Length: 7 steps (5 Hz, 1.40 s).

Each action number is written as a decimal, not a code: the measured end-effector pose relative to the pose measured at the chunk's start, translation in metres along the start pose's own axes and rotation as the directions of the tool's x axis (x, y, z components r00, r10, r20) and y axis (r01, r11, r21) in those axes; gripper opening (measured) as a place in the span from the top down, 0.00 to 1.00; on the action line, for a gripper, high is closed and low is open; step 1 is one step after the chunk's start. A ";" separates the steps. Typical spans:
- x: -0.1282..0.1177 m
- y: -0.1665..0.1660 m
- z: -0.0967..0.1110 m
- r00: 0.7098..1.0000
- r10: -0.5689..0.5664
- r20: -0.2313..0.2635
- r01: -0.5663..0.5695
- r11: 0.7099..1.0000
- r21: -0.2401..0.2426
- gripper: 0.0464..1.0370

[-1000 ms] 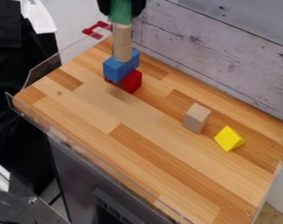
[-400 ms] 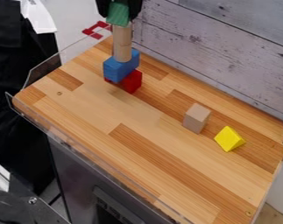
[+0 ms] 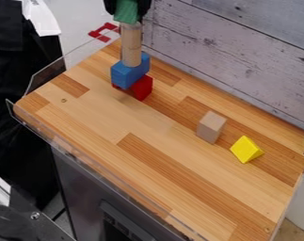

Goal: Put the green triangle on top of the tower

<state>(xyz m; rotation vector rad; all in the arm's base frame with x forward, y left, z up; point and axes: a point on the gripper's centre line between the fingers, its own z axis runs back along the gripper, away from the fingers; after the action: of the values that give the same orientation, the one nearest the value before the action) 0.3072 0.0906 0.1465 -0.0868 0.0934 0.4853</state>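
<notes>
At the top edge of the view, the black gripper (image 3: 127, 6) is shut on the green triangle (image 3: 126, 12), one finger at either side of it. The green piece is right at the upper end of the tower; whether it touches the tower or hovers just above, I cannot tell. The tower has red blocks (image 3: 142, 87) at its base, a blue block (image 3: 129, 73) on them, and a light wooden cylinder column (image 3: 131, 46) standing upright on the blue.
A plain wooden block (image 3: 211, 127) and a yellow triangular block (image 3: 246, 149) lie right of centre on the wooden table (image 3: 97, 120). Clear plastic edging (image 3: 66, 66) lines the table's left side, and a grey plank wall (image 3: 242, 61) stands behind.
The gripper and the green triangle have shifted slightly left since a second ago, and a little upward since the more recent earlier frame. The tower stands as before.
</notes>
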 end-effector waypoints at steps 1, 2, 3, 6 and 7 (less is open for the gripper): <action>0.001 0.003 0.000 1.000 0.012 -0.003 -0.012 1.000 -0.020 0.47; 0.002 0.006 0.000 1.000 0.017 -0.002 -0.017 0.999 -0.029 0.47; 0.004 0.005 -0.006 1.000 0.012 -0.022 -0.013 0.999 -0.039 0.47; 0.012 0.003 -0.013 0.999 0.014 -0.040 -0.015 0.999 -0.041 0.43; 0.012 0.001 -0.013 0.999 0.028 -0.040 -0.030 0.998 -0.051 0.11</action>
<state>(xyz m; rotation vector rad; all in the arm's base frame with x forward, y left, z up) 0.3160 0.0958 0.1324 -0.1460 0.1211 0.5153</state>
